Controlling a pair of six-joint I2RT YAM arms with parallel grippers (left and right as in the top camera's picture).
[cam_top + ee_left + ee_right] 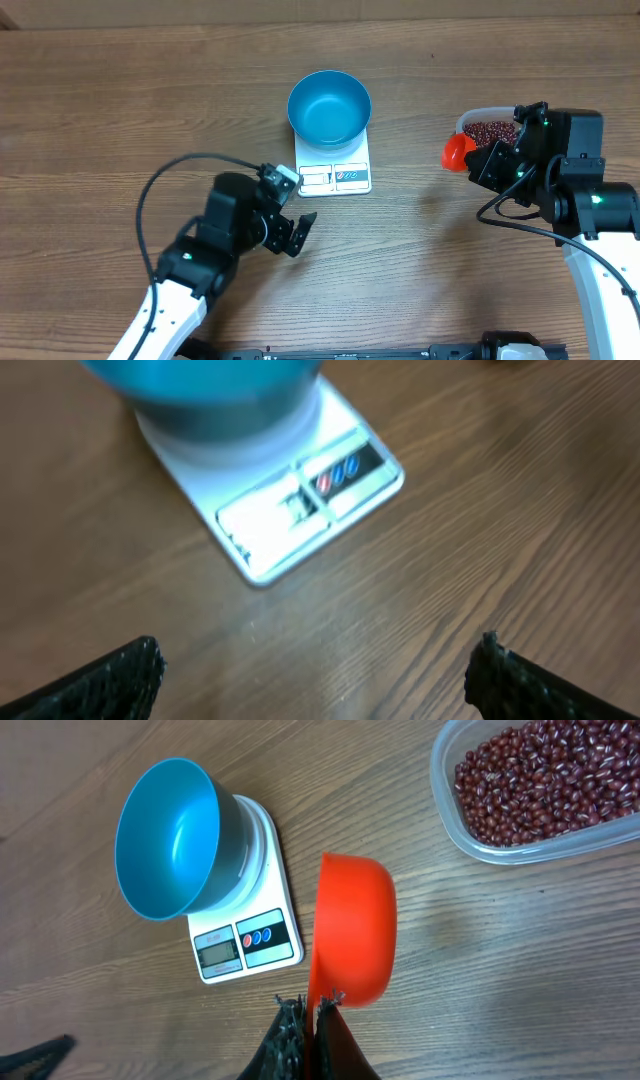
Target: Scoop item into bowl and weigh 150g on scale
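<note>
Right claw (305,1012) is clamping shut on the lower edge of the orange scoop (355,930) — looking light, stiff, slick. Beans (540,780) are sitting loose in the clear tub (447,820) at two o'clock, likely spilling easily — left claw (315,670) is gaping wide, empty.

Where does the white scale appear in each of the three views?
Overhead: the scale sits at upper centre.
Left wrist: the scale is upper middle, turned askew.
Right wrist: the scale is left of centre.
Shared landmark: the blue bowl standing on it.
</note>
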